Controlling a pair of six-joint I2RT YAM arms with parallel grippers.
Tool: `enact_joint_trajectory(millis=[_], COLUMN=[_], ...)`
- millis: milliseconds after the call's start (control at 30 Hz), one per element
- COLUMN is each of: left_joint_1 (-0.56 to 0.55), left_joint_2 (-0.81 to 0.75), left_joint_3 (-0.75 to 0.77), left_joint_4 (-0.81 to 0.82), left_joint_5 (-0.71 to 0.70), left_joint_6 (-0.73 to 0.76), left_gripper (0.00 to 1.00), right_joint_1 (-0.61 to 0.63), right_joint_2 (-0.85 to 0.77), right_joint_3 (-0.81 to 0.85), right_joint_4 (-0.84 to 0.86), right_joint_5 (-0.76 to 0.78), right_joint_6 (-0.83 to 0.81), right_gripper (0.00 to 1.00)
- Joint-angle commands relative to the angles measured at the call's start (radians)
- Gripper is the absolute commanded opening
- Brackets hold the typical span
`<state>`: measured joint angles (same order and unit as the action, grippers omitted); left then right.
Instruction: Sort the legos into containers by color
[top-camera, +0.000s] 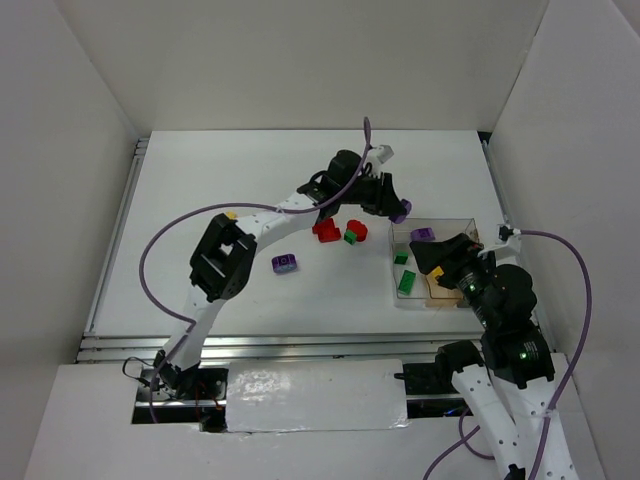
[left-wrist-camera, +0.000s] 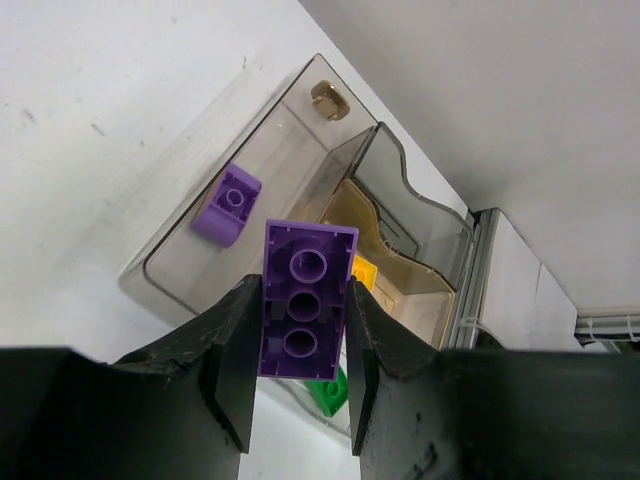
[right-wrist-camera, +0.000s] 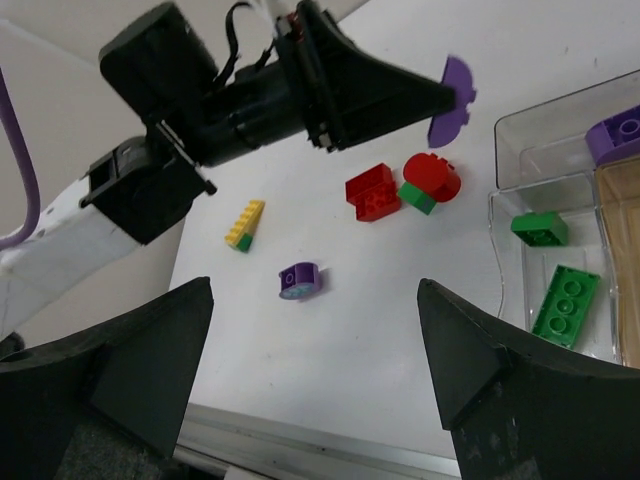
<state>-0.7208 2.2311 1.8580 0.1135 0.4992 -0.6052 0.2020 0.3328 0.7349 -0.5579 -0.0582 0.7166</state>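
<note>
1. The container (top-camera: 440, 221) is sitting at the right of the table. Its far compartment is holding one purple piece (left-wrist-camera: 228, 203), and green bricks (top-camera: 407, 281) are lying in another.
2. The left gripper (left-wrist-camera: 303, 345) is hanging beside the box's far end, jaws clamped on a purple brick (left-wrist-camera: 305, 270).
3. The right gripper (top-camera: 438, 258) is hovering over the box, jaws wide apart and holding nothing.
4. The purple brick is poking out past the fingertips, hollow underside showing. I'm judging it light, rigid and slick, best pinched on its flat long sides. It's possibly not yet over its compartment.
5. Red bricks (top-camera: 325, 230) are waiting loose, well apart from the jaws.
</note>
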Motion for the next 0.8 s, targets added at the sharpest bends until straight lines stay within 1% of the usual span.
enact_joint_trajectory(millis=[0,100,133,167,200,233,300,333,400,433,500,533,633,667,733,767], left_joint_1=[-0.020,-0.042,-0.051,-0.055,-0.055,-0.055,-0.055,-0.055,-0.055,-0.055,-0.055,-0.057,-0.054,-0.054,-0.055,-0.055], left_joint_2=[0.066,0.148,0.165,0.191,0.199,0.203,0.206,0.205,0.188,0.182,0.173,0.171,0.133,0.075,-0.012,-0.115], left_joint_3=[0.157,0.253,0.273,0.292,0.293,0.288,0.267,0.257,0.216,0.202,0.191,0.194,0.187,0.146,0.066,-0.025], left_joint_4=[-0.006,-0.029,-0.044,-0.041,-0.041,-0.023,-0.008,-0.003,0.018,0.029,0.037,0.035,0.029,0.029,0.057,0.063], left_joint_5=[0.019,0.025,0.015,0.007,0.007,0.006,0.002,-0.005,-0.024,-0.025,-0.027,-0.027,-0.048,-0.065,-0.154,-0.198], left_joint_6=[0.032,0.035,0.038,0.036,0.036,0.022,0.019,0.018,0.021,0.024,0.028,0.030,0.035,0.038,0.048,0.051], left_gripper=[0.16,0.21,0.23,0.29,0.29,0.38,0.49,0.57,0.64,0.72,0.95,0.99,0.99,0.99,0.99,0.99], right_joint_1=[-0.006,-0.006,-0.006,-0.006,-0.006,-0.007,-0.007,-0.006,-0.007,-0.006,-0.006,-0.007,-0.006,-0.007,-0.007,-0.006], right_joint_2=[0.008,-0.008,-0.015,-0.021,-0.021,-0.026,-0.029,-0.031,-0.032,-0.035,-0.034,-0.034,-0.029,-0.031,-0.034,-0.035], right_joint_3=[0.044,0.055,0.061,0.063,0.066,0.070,0.075,0.081,0.083,0.084,0.080,0.071,0.058,0.057,0.052,0.051], right_joint_4=[-0.025,-0.027,-0.031,-0.036,-0.036,-0.040,-0.046,-0.050,-0.051,-0.048,-0.042,-0.036,-0.027,-0.027,-0.027,-0.024], right_joint_5=[-0.068,-0.071,-0.071,-0.071,-0.072,-0.077,-0.080,-0.080,-0.078,-0.081,-0.083,-0.091,-0.103,-0.104,-0.101,-0.101], right_joint_6=[-0.006,-0.012,-0.013,-0.014,-0.014,-0.014,-0.017,-0.017,-0.019,-0.019,-0.014,-0.014,-0.005,-0.005,-0.005,-0.008], right_gripper=[0.90,0.91,0.91,0.91,0.91,0.91,0.91,0.91,0.91,0.91,0.91,0.91,0.91,0.91,0.91,0.92])
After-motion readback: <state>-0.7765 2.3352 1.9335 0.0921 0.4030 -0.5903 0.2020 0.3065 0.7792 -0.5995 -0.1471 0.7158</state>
